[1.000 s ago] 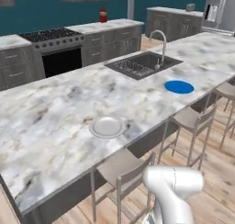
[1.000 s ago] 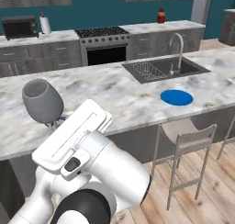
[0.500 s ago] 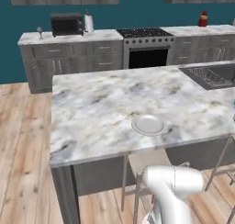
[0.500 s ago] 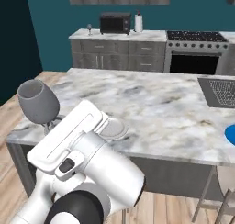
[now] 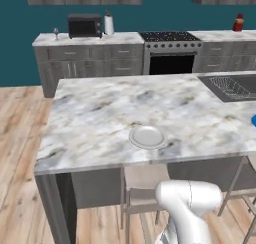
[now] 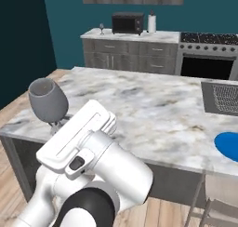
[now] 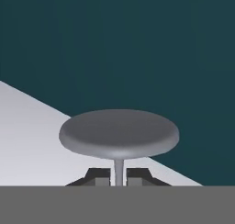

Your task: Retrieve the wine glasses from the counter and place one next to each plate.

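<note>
Claw [image 7: 119, 173] is clamped on the stem of a wine glass [image 6: 48, 100]; hand view shows the stem pinched between the two dark finger tips [image 7: 98, 175], round foot [image 7: 119, 133] out beyond them. In the right base view that glass sits upright above the arm's wrist, bowl over the near left edge of the island [image 6: 139, 105], not touching it. Right of the claw and lower, the pale plate [image 5: 147, 136] lies flat on the island top, near its front edge. Farther right, well apart from the claw, is the sink [image 6: 225, 96], and in front of it the blue plate [image 6: 228, 145] near the island's front edge. Far beyond the claw, the second wine glass [image 6: 102, 28] stands on the back counter [image 6: 130, 35], just left of the microwave [image 6: 127, 22].
</note>
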Controlling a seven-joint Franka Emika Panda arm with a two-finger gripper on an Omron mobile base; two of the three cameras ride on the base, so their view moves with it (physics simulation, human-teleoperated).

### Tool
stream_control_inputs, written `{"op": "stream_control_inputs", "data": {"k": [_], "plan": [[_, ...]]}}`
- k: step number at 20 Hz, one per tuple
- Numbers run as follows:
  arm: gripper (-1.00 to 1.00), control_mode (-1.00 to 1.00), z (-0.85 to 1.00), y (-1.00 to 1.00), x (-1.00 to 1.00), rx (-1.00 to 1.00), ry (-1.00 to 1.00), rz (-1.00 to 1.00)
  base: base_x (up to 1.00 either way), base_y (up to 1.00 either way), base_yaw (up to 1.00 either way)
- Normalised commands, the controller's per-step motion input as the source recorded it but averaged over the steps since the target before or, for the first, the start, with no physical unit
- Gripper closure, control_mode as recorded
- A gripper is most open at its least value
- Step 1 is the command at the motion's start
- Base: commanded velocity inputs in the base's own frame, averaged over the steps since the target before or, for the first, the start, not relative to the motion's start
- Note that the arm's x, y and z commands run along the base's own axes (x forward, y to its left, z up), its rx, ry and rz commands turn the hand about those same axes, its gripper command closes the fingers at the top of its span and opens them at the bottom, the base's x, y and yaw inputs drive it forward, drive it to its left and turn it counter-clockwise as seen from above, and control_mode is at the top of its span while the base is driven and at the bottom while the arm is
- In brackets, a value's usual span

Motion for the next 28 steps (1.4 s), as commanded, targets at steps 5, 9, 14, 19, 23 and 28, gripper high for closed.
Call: {"op": "stream_control_inputs", "data": {"k": [5,9,14,19,23,28], "plan": [[1.0,1.0,0.0,0.0,0.0,0.0,0.0,0.0,0.6,-0.33,-0.03],[1.0,1.0,0.0,0.0,0.0,0.0,0.0,0.0,1.0,0.02,0.0],[1.0,1.0,0.0,0.0,0.0,0.0,0.0,0.0,1.0,0.0,0.09],[1.0,1.0,0.0,0.0,0.0,0.0,0.0,0.0,0.8,-0.26,0.67],[1.0,1.0,0.0,0.0,0.0,0.0,0.0,0.0,0.72,-0.32,0.63],[1.0,1.0,0.0,0.0,0.0,0.0,0.0,0.0,0.99,-0.28,0.3]]}}
